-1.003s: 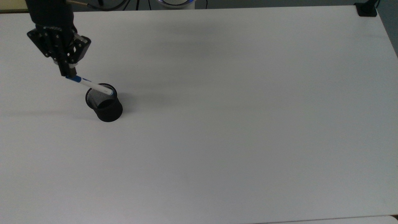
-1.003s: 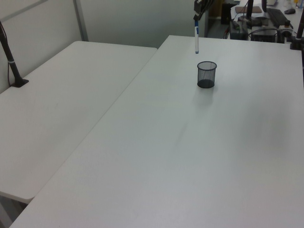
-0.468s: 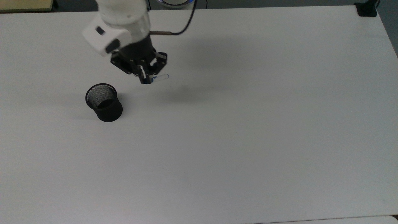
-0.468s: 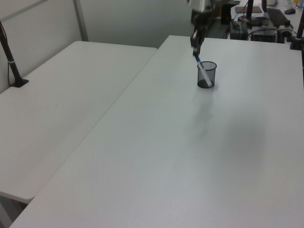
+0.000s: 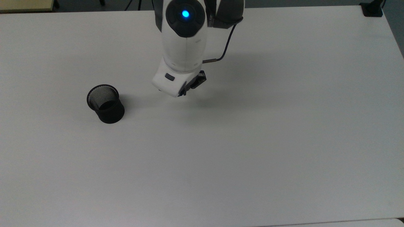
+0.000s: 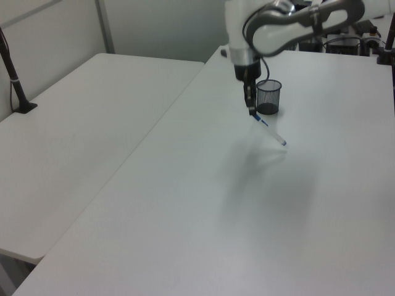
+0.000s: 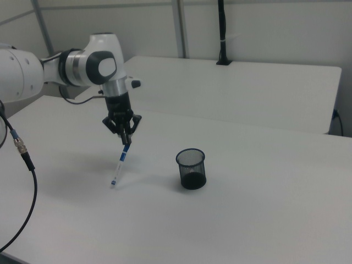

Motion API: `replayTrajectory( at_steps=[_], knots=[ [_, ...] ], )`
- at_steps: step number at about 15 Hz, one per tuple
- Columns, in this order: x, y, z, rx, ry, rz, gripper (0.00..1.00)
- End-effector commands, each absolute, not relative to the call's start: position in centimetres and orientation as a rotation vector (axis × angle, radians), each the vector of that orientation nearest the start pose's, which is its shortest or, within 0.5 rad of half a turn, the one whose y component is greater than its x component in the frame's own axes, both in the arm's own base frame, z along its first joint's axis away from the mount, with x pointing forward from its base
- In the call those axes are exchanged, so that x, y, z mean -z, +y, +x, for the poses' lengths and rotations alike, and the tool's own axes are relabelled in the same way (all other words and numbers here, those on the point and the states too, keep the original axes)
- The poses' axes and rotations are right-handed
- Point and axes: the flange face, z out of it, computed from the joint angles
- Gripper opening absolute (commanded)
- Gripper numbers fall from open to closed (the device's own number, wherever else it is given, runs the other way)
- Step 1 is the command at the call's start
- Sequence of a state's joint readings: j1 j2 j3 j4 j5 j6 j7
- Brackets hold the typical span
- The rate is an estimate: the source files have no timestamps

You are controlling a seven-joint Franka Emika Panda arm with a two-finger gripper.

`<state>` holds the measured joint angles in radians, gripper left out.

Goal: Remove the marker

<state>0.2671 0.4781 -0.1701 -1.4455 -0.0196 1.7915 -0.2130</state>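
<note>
The marker [image 7: 120, 165], white with a blue cap, hangs tilted from my gripper [image 7: 126, 141], which is shut on its capped upper end. Its lower tip is at or just above the table, well to the right view's left of the black mesh cup [image 7: 191, 169]. In the left view the gripper [image 6: 251, 111] holds the marker [image 6: 270, 130] slanting down in front of the cup [image 6: 268, 97]. In the top view the white arm [image 5: 183, 47] covers the marker, and the cup [image 5: 105, 104] stands with nothing in it to the top view's left.
The white table [image 5: 252, 142] stretches wide around the cup. A second white table [image 6: 80, 142] adjoins it on the left view's left. A black cable [image 7: 25, 159] hangs at the right view's left edge, and a black clamp [image 5: 372, 9] sits at the top view's far right corner.
The gripper carried the marker from over the cup toward the top view's right and lowered it near the table. The cup has not moved.
</note>
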Motion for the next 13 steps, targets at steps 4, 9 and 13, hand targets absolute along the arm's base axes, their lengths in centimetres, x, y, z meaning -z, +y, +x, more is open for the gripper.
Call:
replayTrajectory(
  at_steps=[4,9,13],
  knots=[
    [-36.4,11.6,66.6,-0.348,-0.680,-3.161,0.13],
    [-35.6,11.7,66.7,-0.347,-0.607,-3.181,0.48],
    [-40.7,10.9,67.0,-0.142,-0.275,-3.249,1.00]
  ],
)
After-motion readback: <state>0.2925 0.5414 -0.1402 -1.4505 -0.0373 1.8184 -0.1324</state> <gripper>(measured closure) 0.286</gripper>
